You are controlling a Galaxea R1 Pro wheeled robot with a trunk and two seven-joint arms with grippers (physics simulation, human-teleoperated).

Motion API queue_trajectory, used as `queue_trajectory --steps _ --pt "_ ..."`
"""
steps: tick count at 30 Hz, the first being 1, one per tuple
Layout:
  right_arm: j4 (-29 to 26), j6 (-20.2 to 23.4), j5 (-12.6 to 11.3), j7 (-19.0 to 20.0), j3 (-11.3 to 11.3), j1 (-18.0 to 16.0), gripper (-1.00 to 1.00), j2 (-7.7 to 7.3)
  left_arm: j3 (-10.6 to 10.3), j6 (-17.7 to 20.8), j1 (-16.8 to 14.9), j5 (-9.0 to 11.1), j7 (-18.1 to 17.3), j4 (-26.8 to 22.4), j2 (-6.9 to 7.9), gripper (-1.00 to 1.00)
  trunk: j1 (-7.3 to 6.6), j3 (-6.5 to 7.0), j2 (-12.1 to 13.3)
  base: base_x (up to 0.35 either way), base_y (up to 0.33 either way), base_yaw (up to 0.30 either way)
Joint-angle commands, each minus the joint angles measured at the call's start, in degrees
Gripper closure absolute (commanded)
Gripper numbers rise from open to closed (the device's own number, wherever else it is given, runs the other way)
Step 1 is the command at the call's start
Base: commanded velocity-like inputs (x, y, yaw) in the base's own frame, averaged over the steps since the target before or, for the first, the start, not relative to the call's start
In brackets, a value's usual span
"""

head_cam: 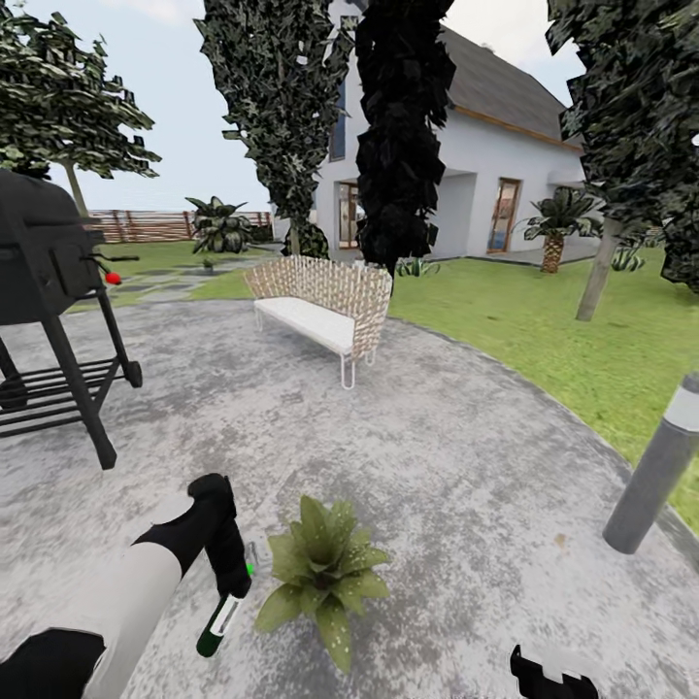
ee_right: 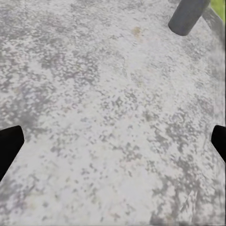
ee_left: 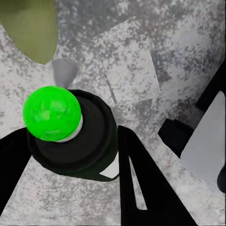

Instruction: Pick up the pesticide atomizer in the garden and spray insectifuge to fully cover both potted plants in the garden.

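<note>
Left pincer (ee_left: 70,155) half hides atomizer (ee_left: 70,136) body.

A: Is there any writing, label, brand or number to read here?

B: None that can be read. The spray bottle (head_cam: 221,617) carries a white band, and up close a white patch shows on its dark body (ee_left: 111,170), but both are blank.

A: Anything on the grill or the house?

B: The black grill (head_cam: 44,254) and the white house (head_cam: 485,165) show no legible signs.
</note>
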Motion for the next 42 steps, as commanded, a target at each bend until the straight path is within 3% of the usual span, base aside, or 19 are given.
queue_trajectory --steps 1,4,14,16,20,26,29,31,34,36,37,39,41,42 --pt "0.08 -0.14 0.60 -0.21 -0.43 -0.06 -1.00 0.01 -1.00 0.50 -0.33 -0.99 -2.33 -0.26 0.20 1.00 -0.01 -0.06 -0.02 0.002 0.001 -0.292" --pt "0.09 -0.14 0.60 -0.21 -0.36 -0.06 -1.00 0.01 -1.18 0.15 0.12 -2.56 -3.88 -0.42 2.30 1.00 -0.01 -0.05 -0.02 -0.086 0.000 -0.293" --pt "0.09 -0.14 0.60 -0.21 -0.43 -0.06 -1.00 0.01 -0.98 0.41 0.32 -1.96 -3.34 -0.37 2.54 1.00 -0.01 -0.05 -0.02 -0.323 0.135 -0.294" --pt "0.09 -0.14 0.60 -0.21 -0.43 -0.06 -1.00 0.01 -0.98 0.42 0.33 -1.96 -3.03 -0.35 3.19 1.00 -0.01 -0.05 -0.02 -0.287 0.225 -0.294" --pt "0.09 -0.14 0.60 -0.21 -0.36 -0.06 -1.00 0.05 -1.01 0.64 0.34 -2.11 -0.03 0.33 4.36 1.00 -0.01 -0.05 -0.02 -0.142 0.272 -0.150" --pt "0.09 -0.14 0.60 -0.21 -0.35 -0.06 -1.00 0.09 -0.98 0.83 0.78 -1.80 3.21 0.53 4.17 1.00 -0.01 -0.05 -0.02 0.109 0.297 -0.009" --pt "0.09 -0.14 0.60 -0.22 -0.35 -0.06 -1.00 0.10 -0.92 0.80 3.59 -1.45 5.92 0.48 3.60 1.00 -0.01 -0.05 -0.02 0.240 0.248 -0.001" --pt "0.09 -0.14 0.60 -0.21 -0.35 -0.06 -1.00 0.10 -0.90 0.73 5.71 0.50 9.44 0.49 2.65 1.00 -0.01 -0.05 -0.02 0.263 0.224 0.000" --pt "0.09 -0.14 0.60 -0.21 -0.35 -0.06 -1.00 0.10 -0.96 0.33 10.47 7.07 16.75 0.42 1.04 1.00 -0.01 -0.05 -0.02 0.127 0.099 0.000" --pt "0.09 -0.14 0.60 -0.21 -0.35 -0.06 -1.00 0.10 -0.93 0.28 11.24 9.77 18.89 0.38 0.53 1.00 -0.01 -0.05 -0.02 0.017 0.013 0.000" --pt "0.09 -0.14 0.60 -0.21 -0.35 -0.06 -1.00 0.10 -0.99 0.32 11.42 11.51 19.46 0.38 -0.48 1.00 -0.01 -0.05 -0.02 0.006 0.005 0.000" --pt "0.09 -0.14 0.60 -0.21 -0.35 -0.06 -1.00 0.10 -1.33 0.87 11.52 12.91 19.83 0.41 -2.26 1.00 -0.01 -0.05 -0.02 0.002 0.001 0.000" --pt "0.09 -0.14 0.60 -0.21 -0.35 -0.06 -1.00 0.10 -1.35 1.15 11.50 13.14 19.74 0.46 -2.14 1.00 -0.01 -0.05 -0.02 0.000 0.000 0.000" --pt "0.09 -0.14 0.60 -0.21 -0.35 -0.06 -1.00 0.10 -1.29 1.23 11.58 13.23 19.74 0.50 -1.39 1.00 -0.01 -0.05 -0.02 0.000 0.000 0.000"
